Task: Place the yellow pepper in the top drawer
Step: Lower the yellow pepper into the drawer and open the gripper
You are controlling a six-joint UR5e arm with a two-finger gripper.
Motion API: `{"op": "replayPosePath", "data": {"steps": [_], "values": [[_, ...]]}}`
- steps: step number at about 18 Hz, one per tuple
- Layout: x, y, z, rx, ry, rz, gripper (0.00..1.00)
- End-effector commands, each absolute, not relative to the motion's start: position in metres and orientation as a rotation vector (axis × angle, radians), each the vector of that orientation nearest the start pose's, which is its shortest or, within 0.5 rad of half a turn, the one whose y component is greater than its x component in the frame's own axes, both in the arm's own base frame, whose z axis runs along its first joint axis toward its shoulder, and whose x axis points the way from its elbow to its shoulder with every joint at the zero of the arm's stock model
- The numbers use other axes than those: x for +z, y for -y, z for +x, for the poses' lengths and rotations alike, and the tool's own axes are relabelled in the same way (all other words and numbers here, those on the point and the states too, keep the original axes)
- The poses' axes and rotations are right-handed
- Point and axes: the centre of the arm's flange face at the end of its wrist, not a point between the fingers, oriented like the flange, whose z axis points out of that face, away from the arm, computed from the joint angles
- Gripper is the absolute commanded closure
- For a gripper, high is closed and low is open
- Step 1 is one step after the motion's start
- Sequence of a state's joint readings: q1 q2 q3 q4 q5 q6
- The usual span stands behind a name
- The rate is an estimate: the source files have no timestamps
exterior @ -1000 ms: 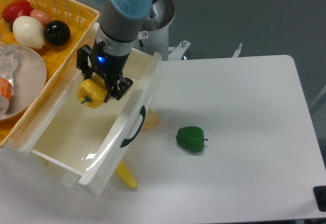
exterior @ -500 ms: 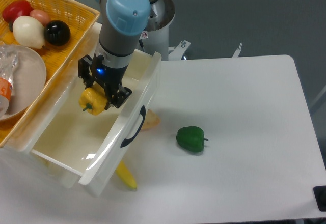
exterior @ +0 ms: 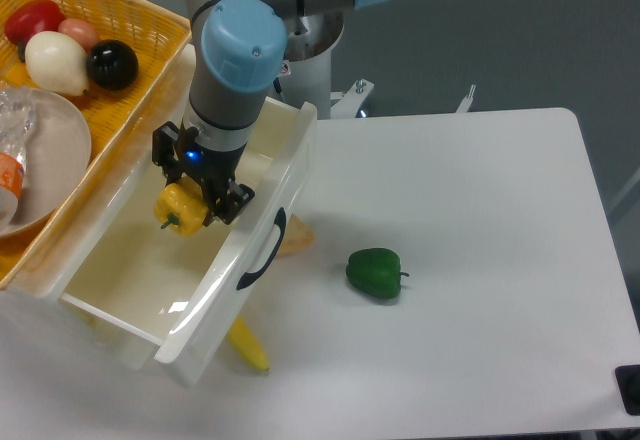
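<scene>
The yellow pepper (exterior: 181,207) hangs inside the open top drawer (exterior: 262,228), a white plastic box with a dark curved handle (exterior: 262,251) on its front. My gripper (exterior: 195,197) is shut on the pepper, its black fingers on either side of it. The pepper sits above the drawer's pale floor, near the middle; whether it touches the floor cannot be told.
A green bell pepper (exterior: 375,272) lies on the white table right of the drawer. A slim yellow item (exterior: 246,347) pokes out beneath the drawer front. A yellow woven basket (exterior: 100,20) at the upper left holds round items and a plate (exterior: 42,155).
The gripper has moved slightly down and toward the drawer's front with the yellow pepper, deeper into the drawer. The green pepper has not moved.
</scene>
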State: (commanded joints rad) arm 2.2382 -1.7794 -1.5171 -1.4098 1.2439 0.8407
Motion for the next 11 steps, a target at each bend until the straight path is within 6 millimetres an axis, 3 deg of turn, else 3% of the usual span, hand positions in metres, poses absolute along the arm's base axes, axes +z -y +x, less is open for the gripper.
{"op": "replayPosePath", "data": {"steps": [11], "values": [[0.4242,-0.5581,-0.2245,-0.318,-0.251,-2.88,0.1]]}}
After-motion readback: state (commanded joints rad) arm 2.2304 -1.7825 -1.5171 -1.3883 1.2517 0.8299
